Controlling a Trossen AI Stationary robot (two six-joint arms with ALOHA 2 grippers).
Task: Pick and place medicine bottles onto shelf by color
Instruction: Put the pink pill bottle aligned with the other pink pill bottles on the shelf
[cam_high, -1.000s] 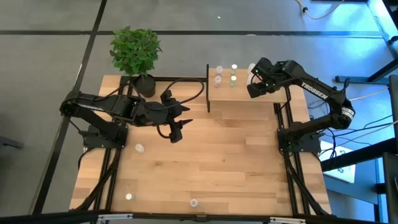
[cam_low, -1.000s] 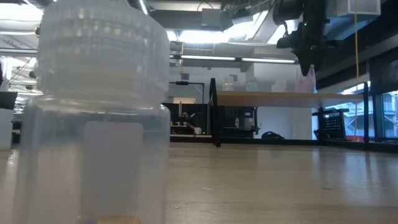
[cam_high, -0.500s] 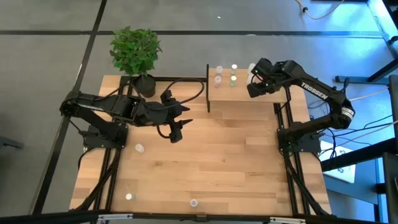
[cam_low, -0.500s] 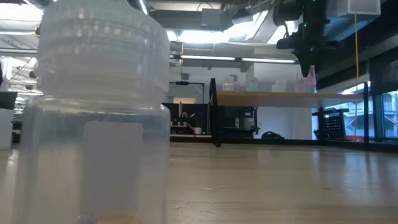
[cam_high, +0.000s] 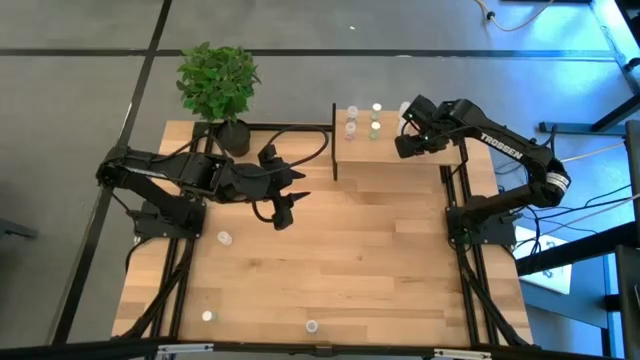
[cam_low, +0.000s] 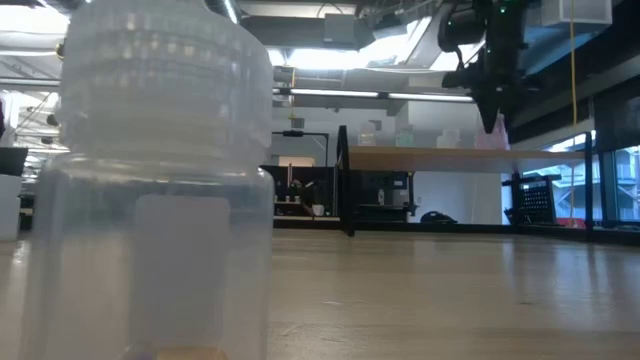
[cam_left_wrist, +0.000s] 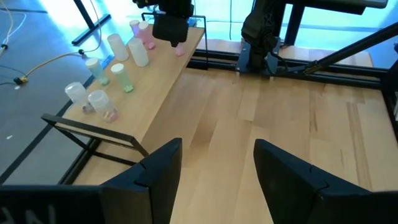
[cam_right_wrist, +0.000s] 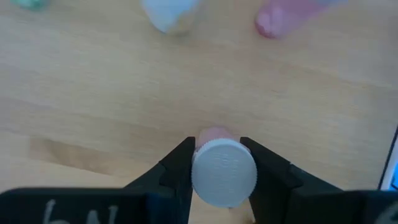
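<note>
The shelf (cam_high: 395, 150) stands at the table's far right, with several small bottles (cam_high: 352, 120) standing on its far half; it also shows in the left wrist view (cam_left_wrist: 155, 68). My right gripper (cam_high: 405, 146) is over the shelf, shut on a small bottle (cam_right_wrist: 224, 172) with a whitish round upper end and pink at its lower end (cam_low: 493, 136). My left gripper (cam_left_wrist: 217, 149) is open and empty above the table's left middle (cam_high: 283, 207). Three more bottles (cam_high: 225, 238) stand on the table's near left. My right gripper pinches the bottle's two sides (cam_right_wrist: 194, 168) between its two fingers, just below its whitish upper end. The fingers come from above, pointing down. The bottle hangs upright, its pink lower end (cam_low: 493, 142) at the shelf top; whether it touches the shelf I cannot tell.
A potted plant (cam_high: 218, 85) stands at the table's far left. One bottle (cam_low: 160, 180) stands right in front of the low camera and fills its left side. A black post (cam_high: 334, 140) marks the shelf's left end.
My right gripper has gone down toward the shelf top with the bottle, and slightly toward the table's left. The bottle stays upright in the hold.
</note>
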